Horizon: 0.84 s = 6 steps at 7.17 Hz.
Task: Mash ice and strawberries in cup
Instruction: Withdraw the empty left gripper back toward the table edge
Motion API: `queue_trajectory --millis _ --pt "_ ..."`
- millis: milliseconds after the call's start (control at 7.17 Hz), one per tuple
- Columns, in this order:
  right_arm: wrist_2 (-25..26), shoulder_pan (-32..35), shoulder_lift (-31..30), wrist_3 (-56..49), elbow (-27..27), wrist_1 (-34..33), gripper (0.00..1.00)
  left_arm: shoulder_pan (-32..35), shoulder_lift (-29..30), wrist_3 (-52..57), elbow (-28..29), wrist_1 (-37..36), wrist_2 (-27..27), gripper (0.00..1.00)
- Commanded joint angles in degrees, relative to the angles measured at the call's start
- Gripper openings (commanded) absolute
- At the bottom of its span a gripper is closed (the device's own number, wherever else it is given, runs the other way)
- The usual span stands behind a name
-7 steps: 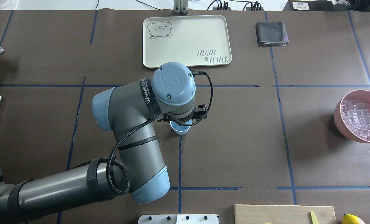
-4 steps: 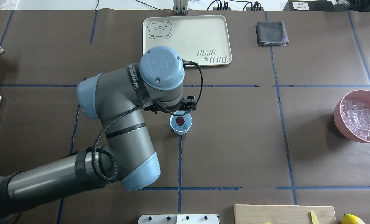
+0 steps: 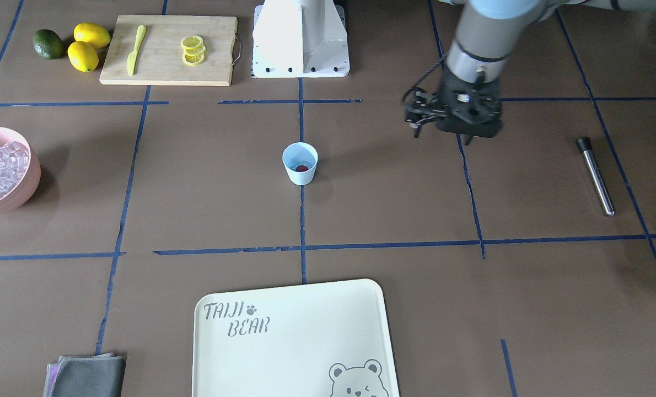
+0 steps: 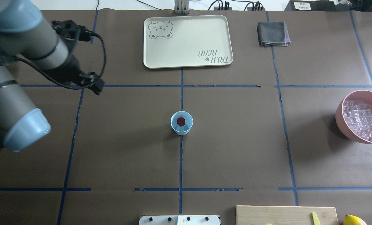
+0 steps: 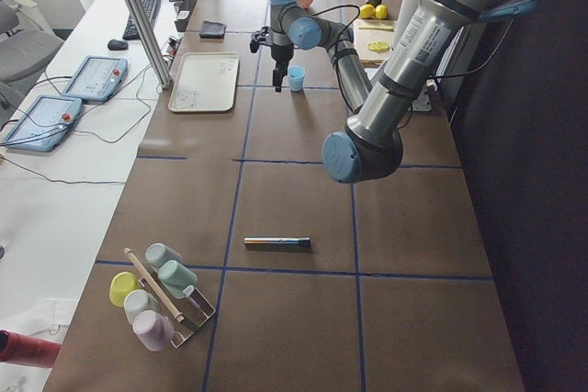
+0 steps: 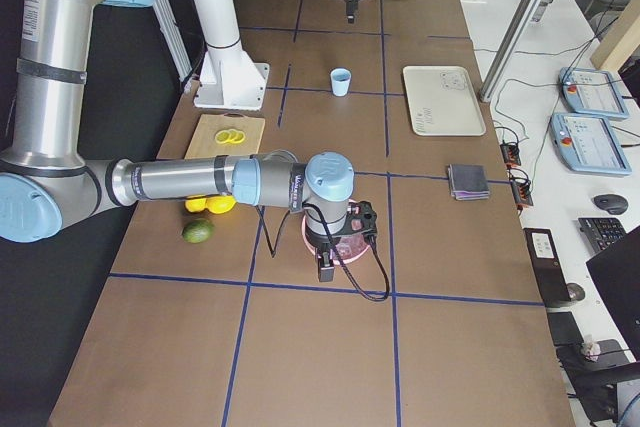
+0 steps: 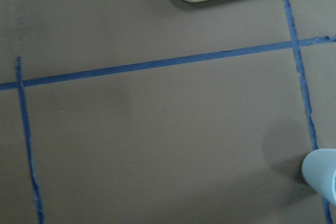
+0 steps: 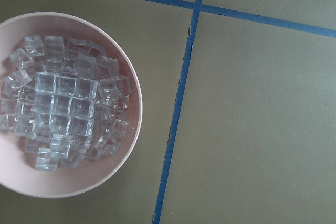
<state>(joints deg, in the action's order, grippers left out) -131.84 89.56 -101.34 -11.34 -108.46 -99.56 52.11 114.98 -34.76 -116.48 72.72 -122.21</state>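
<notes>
The light-blue cup (image 4: 182, 122) stands at the table's centre with the red strawberry (image 4: 181, 121) lying inside it; it also appears in the front view (image 3: 300, 164) and at the left wrist view's lower right edge (image 7: 323, 174). My left gripper (image 4: 95, 86) hangs well off to the cup's left, open and holding nothing (image 3: 455, 138). The ice (image 8: 63, 103) fills a pink bowl (image 8: 128, 145) directly under the right wrist camera. My right gripper (image 6: 325, 269) hovers over that bowl; I cannot tell whether it is open or shut.
A metal rod (image 3: 595, 176) lies on the table beyond the left gripper. A cream tray (image 4: 187, 40) and a grey cloth (image 4: 273, 33) sit at the far side. A cutting board (image 3: 168, 49) with lemon slices, a knife and whole fruit is near the robot base.
The left arm has swung away from above the cup to the far left and risen. The strawberry, already visible in the cup a second ago, still lies there.
</notes>
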Motion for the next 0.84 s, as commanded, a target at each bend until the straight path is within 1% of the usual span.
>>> queue_trajectory --millis 0,139,279,418,558,697 --pt "0.0 0.0 0.0 0.0 0.0 0.1 1.0 14.4 -11.6 20.8 -1.0 0.0 -6.6 1.0" --pt "0.0 0.0 0.0 0.0 -0.1 0.1 1.0 19.9 -16.4 29.0 -0.5 0.1 -8.4 1.0" --pt "0.0 0.0 0.0 0.0 -0.1 0.1 1.0 24.0 -20.1 33.7 0.9 0.7 -9.0 1.0" --pt "0.0 0.0 0.0 0.0 -0.2 0.1 1.0 25.6 -24.1 35.3 1.5 1.9 -9.1 1.0" --pt "0.0 0.0 0.0 0.0 -0.2 0.1 1.0 25.7 -26.6 34.9 3.2 5.4 -9.1 1.0" --pt "0.0 0.0 0.1 0.0 -0.2 0.1 1.0 25.7 -27.6 34.0 7.1 11.4 -9.2 1.0"
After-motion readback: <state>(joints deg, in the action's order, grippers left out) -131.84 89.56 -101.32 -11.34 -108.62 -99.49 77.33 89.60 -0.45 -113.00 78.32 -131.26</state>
